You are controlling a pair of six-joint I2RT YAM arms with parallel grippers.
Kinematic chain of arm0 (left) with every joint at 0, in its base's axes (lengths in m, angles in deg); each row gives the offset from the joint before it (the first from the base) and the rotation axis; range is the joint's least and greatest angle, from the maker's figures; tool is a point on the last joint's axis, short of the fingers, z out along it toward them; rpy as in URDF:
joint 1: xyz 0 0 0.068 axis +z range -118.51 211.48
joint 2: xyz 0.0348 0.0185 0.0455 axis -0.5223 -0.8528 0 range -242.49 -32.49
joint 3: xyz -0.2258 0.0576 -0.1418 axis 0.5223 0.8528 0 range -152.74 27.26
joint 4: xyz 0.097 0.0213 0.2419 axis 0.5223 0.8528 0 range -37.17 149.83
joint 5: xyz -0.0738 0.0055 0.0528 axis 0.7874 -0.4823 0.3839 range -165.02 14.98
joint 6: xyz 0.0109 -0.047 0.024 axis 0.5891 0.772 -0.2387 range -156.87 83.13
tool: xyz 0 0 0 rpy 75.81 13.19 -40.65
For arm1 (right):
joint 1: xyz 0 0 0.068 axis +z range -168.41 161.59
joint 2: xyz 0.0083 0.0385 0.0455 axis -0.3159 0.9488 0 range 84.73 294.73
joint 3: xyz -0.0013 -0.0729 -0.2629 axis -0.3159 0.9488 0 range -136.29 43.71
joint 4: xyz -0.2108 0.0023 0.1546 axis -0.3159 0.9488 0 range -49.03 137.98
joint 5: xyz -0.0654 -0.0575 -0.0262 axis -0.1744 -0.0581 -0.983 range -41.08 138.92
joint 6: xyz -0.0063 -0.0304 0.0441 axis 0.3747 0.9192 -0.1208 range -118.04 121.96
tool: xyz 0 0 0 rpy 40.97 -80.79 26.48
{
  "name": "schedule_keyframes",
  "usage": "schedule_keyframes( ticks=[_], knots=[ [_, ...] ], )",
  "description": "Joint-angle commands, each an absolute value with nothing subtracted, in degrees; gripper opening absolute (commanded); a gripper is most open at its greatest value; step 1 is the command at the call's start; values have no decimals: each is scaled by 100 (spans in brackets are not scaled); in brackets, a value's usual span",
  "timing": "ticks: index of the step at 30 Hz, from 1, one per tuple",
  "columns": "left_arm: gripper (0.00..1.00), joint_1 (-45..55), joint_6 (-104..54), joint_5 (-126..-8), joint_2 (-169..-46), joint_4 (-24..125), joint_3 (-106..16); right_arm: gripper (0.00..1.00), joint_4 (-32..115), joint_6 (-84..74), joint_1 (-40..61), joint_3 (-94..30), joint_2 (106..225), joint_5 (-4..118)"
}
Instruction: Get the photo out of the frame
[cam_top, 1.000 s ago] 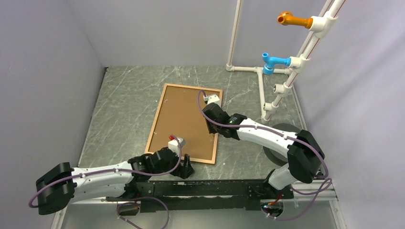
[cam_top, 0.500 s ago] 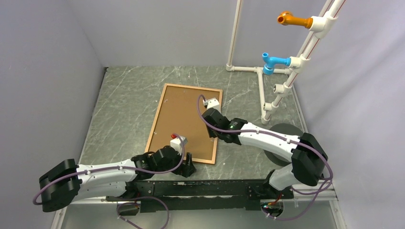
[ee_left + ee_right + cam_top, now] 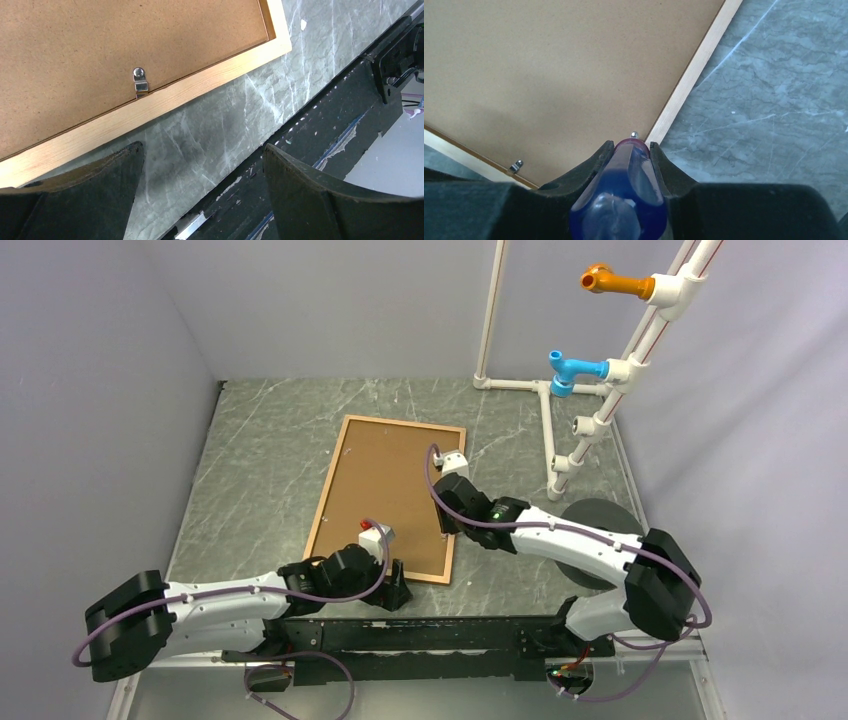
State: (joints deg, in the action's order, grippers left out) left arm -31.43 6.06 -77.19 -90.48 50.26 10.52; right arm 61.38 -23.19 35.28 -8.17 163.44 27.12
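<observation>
1. Left gripper [image 3: 392, 588]: jaws spread wide and holding nothing. It hovers over the near edge of the bench [image 3: 250, 460], just off the frame's near short rail.
2. Frame [image 3: 327, 485]: lies face down at mid-bench, slightly skewed, its near right corner beside my left gripper. The thin wood moulding looks light and rigid, I judge, but easily racked if lifted by one corner.
3. Photo [image 3: 385, 490]: seated inside the frame, with only the brown backing showing. I judge it a thin, light, stiff sheet that would crease if bent. It sits flush in the recess, so there is no edge to pinch until it is pried up at a rail.
4. Clip [image 3: 140, 83]: a small metal tab on the near rail, overlapping the board.
5. Right gripper [image 3: 631, 145]: clamped on a blue-handled tool [image 3: 621, 195], whose tip rests at the frame's right rail.
6. Not determinable: the printed side, any glass beneath it, the full clip count, and whether the tip touches a clip.
</observation>
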Motion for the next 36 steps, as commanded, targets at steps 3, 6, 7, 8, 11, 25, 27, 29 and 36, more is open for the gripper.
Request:
schedule_keyframes(
  ticks=[3, 6, 7, 8, 11, 25, 27, 29, 36],
  knots=[
    [92, -3127, 681, -7555, -9102, 5037, 933, 0, 5391, -2701, 3615, -392, 15958, 3750],
    [92, -3127, 690, -7555, -9124, 5042, 909, 0, 4775, -2645, 3617, -105, 15525, 3953],
    [92, -3127, 690, -7555, -9123, 5051, 894, 0, 4602, -2654, 3615, -10, 15379, 3947],
    [92, -3127, 685, -7555, -9120, 5053, 889, 0, 4475, -2662, 3616, 58, 15234, 3924],
    [93, -3127, 641, -7425, -9015, 5113, 837, 0, 4487, -2626, 3614, 80, 14913, 3631],
    [99, -3123, -205, -8811, -8190, 7569, -155, 0, 5171, -2654, 3617, 553, 13895, 2604],
    [99, -3114, -302, -9102, -8318, 7987, -340, 0, 5216, -2719, 3612, 725, 13638, 2566],
    [99, -3110, -399, -9258, -8453, 8184, -481, 0, 5292, -2762, 3614, 908, 13385, 2522],
    [99, -3050, -997, -9260, -9255, 8081, -758, 0, 5792, -2835, 3603, 1204, 12490, 2186]
  ],
)
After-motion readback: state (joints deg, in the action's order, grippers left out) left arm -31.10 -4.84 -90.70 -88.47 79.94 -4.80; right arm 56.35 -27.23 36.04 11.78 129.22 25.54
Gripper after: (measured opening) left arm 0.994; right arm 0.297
